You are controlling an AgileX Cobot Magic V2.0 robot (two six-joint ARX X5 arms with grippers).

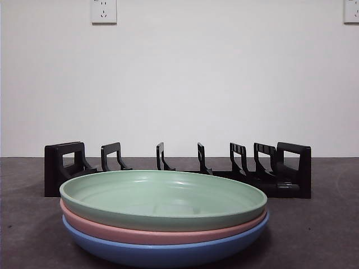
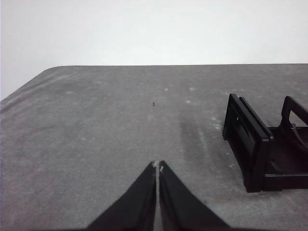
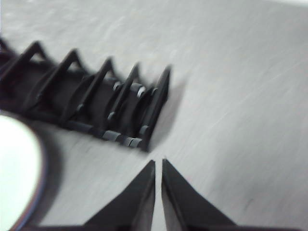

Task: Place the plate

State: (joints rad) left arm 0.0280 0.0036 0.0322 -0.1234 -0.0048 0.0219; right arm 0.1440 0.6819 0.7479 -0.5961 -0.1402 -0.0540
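Three plates lie stacked near the front of the table: a green plate [image 1: 162, 196] on top, a pink plate [image 1: 157, 234] under it and a blue plate [image 1: 162, 252] at the bottom. Behind them stands a black slotted dish rack [image 1: 179, 168] with no plate in it. My left gripper [image 2: 157, 166] is shut, holds nothing and hovers over bare table beside the rack's end [image 2: 260, 144]. My right gripper [image 3: 159, 163] is shut too, holds nothing and hangs near the rack's other end [image 3: 120, 106], with a plate's rim [image 3: 19, 173] at the frame's edge. Neither arm shows in the front view.
The grey table [image 1: 314, 235] runs back to a white wall with two sockets [image 1: 104, 11]. The table's rounded corner [image 2: 48, 72] shows in the left wrist view.
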